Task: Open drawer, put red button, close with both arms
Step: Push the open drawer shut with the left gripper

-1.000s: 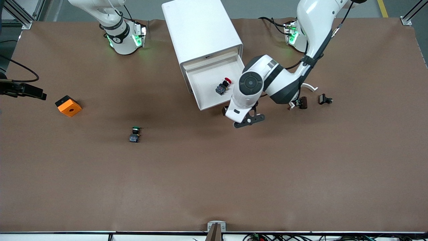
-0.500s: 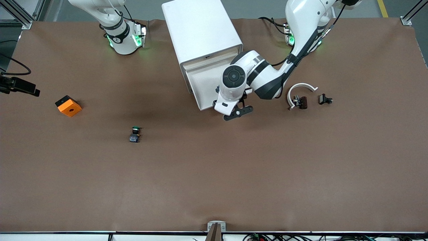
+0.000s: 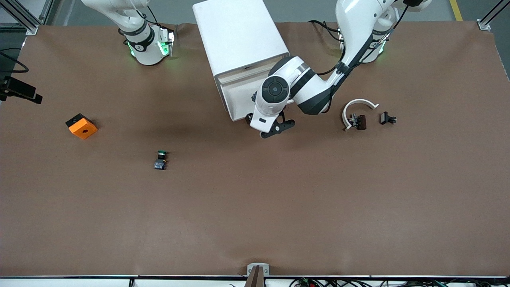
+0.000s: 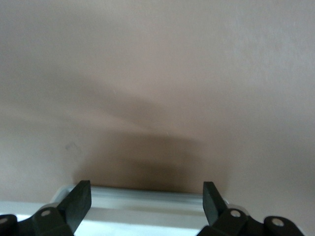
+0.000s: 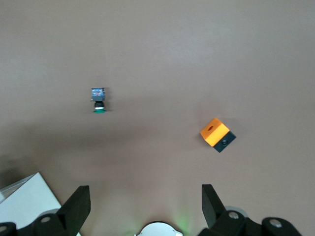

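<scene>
The white cabinet [image 3: 239, 36] stands at the table's robot end with its drawer [image 3: 238, 117] partly out. My left arm reaches over the drawer. The left gripper [image 3: 259, 124] is at the drawer's front edge, open and empty. In the left wrist view the left gripper [image 4: 146, 192] has its jaws wide apart, with the drawer's white front rim [image 4: 147, 205] between them. The red button is hidden under the left arm. My right gripper [image 5: 142, 196] is open and empty, held high over its own base; the right arm is slowly rising.
A green-capped button [image 3: 160, 158] lies on the brown mat, also in the right wrist view [image 5: 99, 100]. An orange cube [image 3: 81, 126] sits toward the right arm's end. A white curved piece [image 3: 356, 104] and small dark parts [image 3: 387, 118] lie toward the left arm's end.
The left arm swung over the drawer and its gripper came to the drawer's front edge. The drawer slid partway in. The red button, visible in the drawer before, is now covered.
</scene>
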Action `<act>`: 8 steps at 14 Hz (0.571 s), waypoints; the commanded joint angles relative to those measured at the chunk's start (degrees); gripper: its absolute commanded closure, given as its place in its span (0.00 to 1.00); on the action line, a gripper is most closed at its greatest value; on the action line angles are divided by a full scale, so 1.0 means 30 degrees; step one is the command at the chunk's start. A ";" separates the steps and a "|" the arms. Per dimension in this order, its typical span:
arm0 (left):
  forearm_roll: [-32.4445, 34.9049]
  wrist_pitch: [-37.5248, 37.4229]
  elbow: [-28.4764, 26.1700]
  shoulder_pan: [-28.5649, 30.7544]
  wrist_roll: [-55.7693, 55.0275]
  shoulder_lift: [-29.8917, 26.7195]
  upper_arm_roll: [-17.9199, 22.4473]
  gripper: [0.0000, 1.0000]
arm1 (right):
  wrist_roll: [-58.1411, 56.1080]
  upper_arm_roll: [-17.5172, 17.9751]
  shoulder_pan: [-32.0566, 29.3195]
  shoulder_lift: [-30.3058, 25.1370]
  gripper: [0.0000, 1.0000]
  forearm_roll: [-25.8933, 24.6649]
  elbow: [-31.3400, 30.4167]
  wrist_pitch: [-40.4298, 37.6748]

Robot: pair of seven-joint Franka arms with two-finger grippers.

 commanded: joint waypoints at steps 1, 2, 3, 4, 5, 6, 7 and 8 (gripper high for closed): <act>-0.1194 -0.0437 0.0562 -0.0272 -0.0363 0.0307 -0.0223 0.00 | -0.0050 0.0253 -0.0224 -0.0711 0.00 -0.0464 -0.0157 -0.0083; -0.1313 -0.0437 0.0561 -0.0506 -0.0363 0.0336 -0.0223 0.00 | 0.0008 0.0253 -0.0224 -0.0974 0.00 -0.0348 -0.0186 -0.0112; -0.1517 -0.0466 0.0561 -0.0683 -0.0421 0.0424 -0.0223 0.00 | 0.0009 0.0282 -0.0195 -0.1064 0.00 -0.0260 -0.0186 -0.0113; -0.1693 -0.0466 0.0561 -0.0771 -0.0799 0.0453 -0.0223 0.00 | 0.0009 0.0341 -0.0137 -0.1210 0.00 -0.0230 -0.0215 -0.0084; -0.1753 -0.0466 0.0561 -0.0946 -0.1267 0.0570 -0.0223 0.00 | 0.0009 0.0370 -0.0078 -0.1472 0.00 -0.0171 -0.0505 0.0033; -0.1753 -0.0466 0.0561 -0.1180 -0.1532 0.0716 -0.0223 0.00 | 0.0009 0.0400 0.0009 -0.1968 0.00 -0.0171 -0.1059 0.0440; -0.1753 -0.0466 0.0561 -0.1356 -0.1738 0.0775 -0.0223 0.00 | 0.0009 0.0400 0.0068 -0.2582 0.00 -0.0113 -0.1906 0.0879; -0.1840 -0.0466 0.0561 -0.1503 -0.1943 0.0863 -0.0223 0.00 | 0.0009 0.0371 0.0069 -0.3458 0.00 0.0091 -0.3132 0.1522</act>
